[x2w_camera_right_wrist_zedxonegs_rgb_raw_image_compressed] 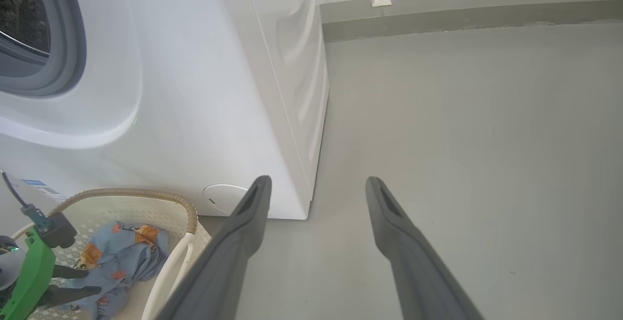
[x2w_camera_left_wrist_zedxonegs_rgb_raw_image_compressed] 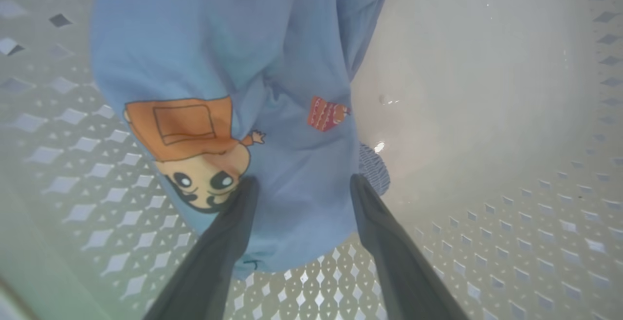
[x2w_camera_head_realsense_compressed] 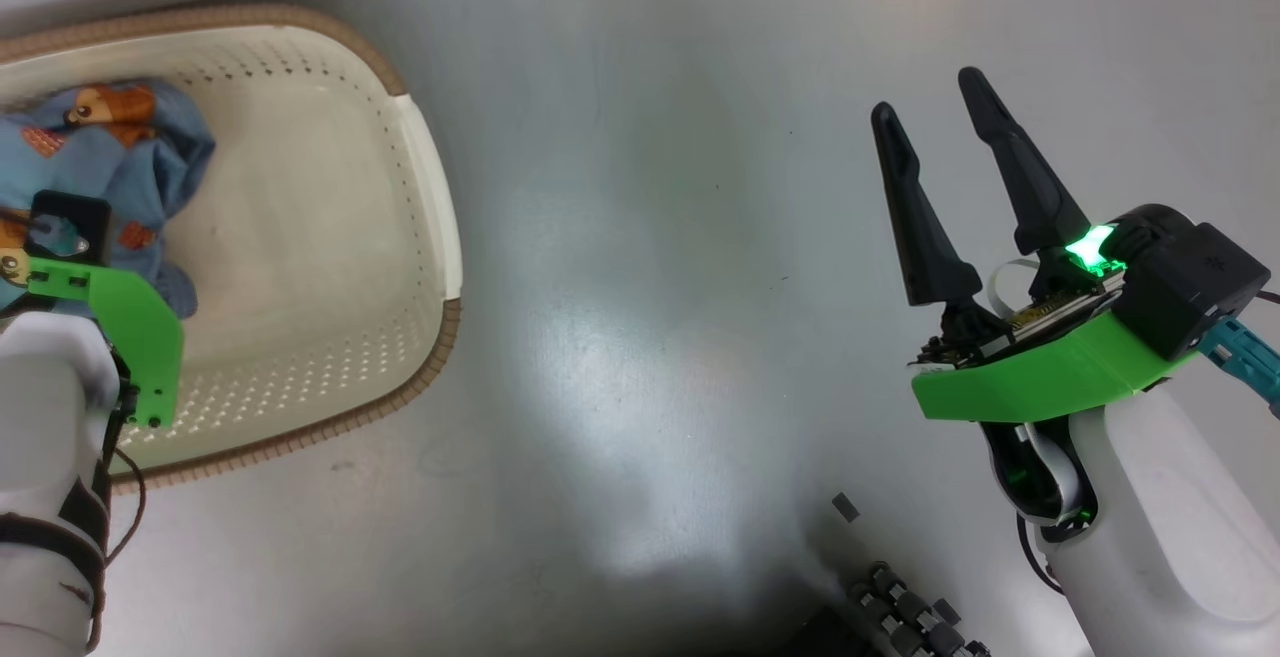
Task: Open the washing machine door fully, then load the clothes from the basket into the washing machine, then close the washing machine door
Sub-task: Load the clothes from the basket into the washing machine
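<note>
Now loading: the left end effector (x2w_camera_left_wrist_zedxonegs_rgb_raw_image_compressed: 302,181), fingers spread wide, straddles the clothes (x2w_camera_left_wrist_zedxonegs_rgb_raw_image_compressed: 233,66) in the basket (x2w_camera_head_realsense_compressed: 420,167) by the washing machine (x2w_camera_right_wrist_zedxonegs_rgb_raw_image_compressed: 194,91) (right end effector (x2w_camera_head_realsense_compressed: 928,95) hovers open); closing on the fabric looks next.

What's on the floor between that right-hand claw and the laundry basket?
Nothing: in the head view, bare grey floor stretches from the right gripper to the basket.

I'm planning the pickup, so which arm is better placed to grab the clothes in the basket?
Left. The left hand is open, down in the basket, right over the clothes. The right hand hangs open above bare floor, away from the basket.
</note>
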